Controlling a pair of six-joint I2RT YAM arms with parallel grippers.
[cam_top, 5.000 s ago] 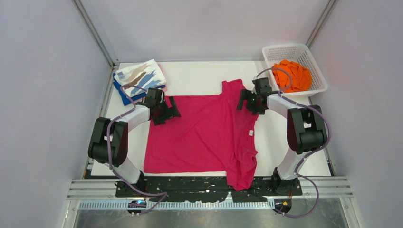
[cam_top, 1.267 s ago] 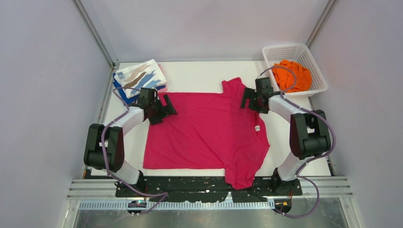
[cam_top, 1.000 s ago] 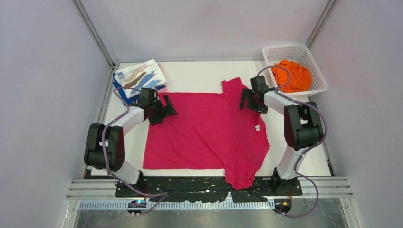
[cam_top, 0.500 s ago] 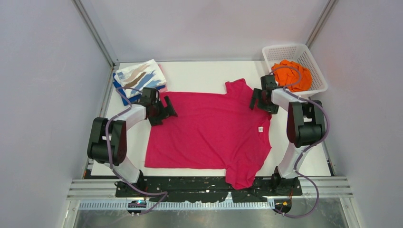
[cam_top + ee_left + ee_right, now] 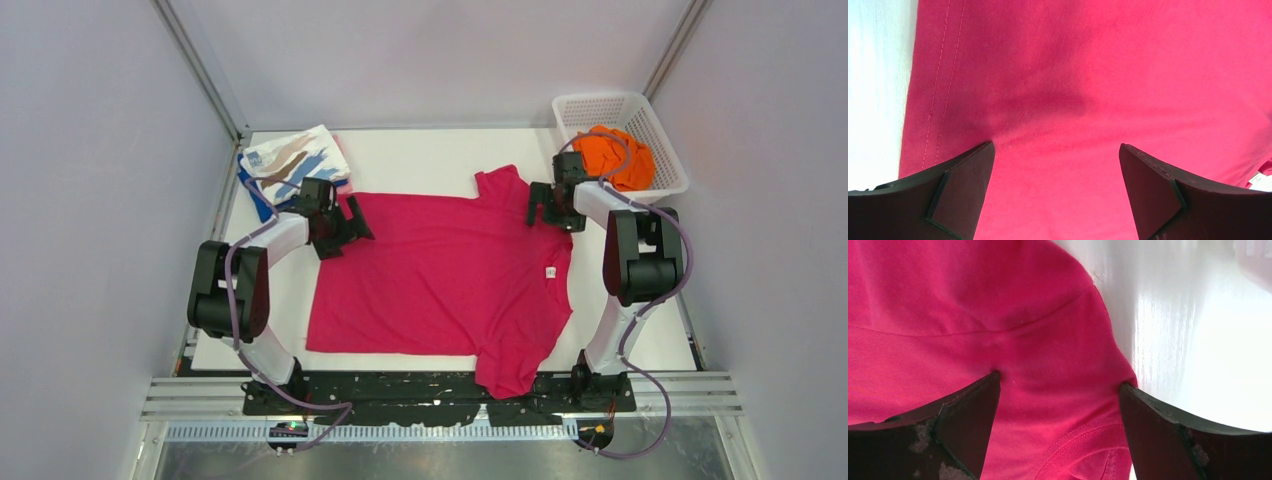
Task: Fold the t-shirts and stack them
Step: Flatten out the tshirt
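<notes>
Magenta cloth covers most of the table (image 5: 420,160): the magenta t-shirt (image 5: 440,275) lies spread flat and unfolded, its far sleeve just left of the white lattice basket (image 5: 600,102) and its near sleeve reaching over the table's near edge, well away from that basket. We judge the task partly done. A folded stack (image 5: 293,168) sits far to the left of the basket along the same far edge, the white streaked t-shirt (image 5: 300,155) on top and a blue one (image 5: 256,192) under it. The magenta one has no fold in it yet, and the orange t-shirt (image 5: 615,155) lies bunched inside the basket. The left claw (image 5: 348,224) sits at the magenta hem on the side away from the basket, the right claw (image 5: 540,205) at the shoulder nearest it. From overhead we cannot tell how the claws stand; the wrist views show both spread wide, tips down on the cloth, nothing pinched between them. Those views miss the stack, though the right wrist shows the ribbed collar (image 5: 1073,452), and only overhead do we see the whole small white neck label (image 5: 550,271).
</notes>
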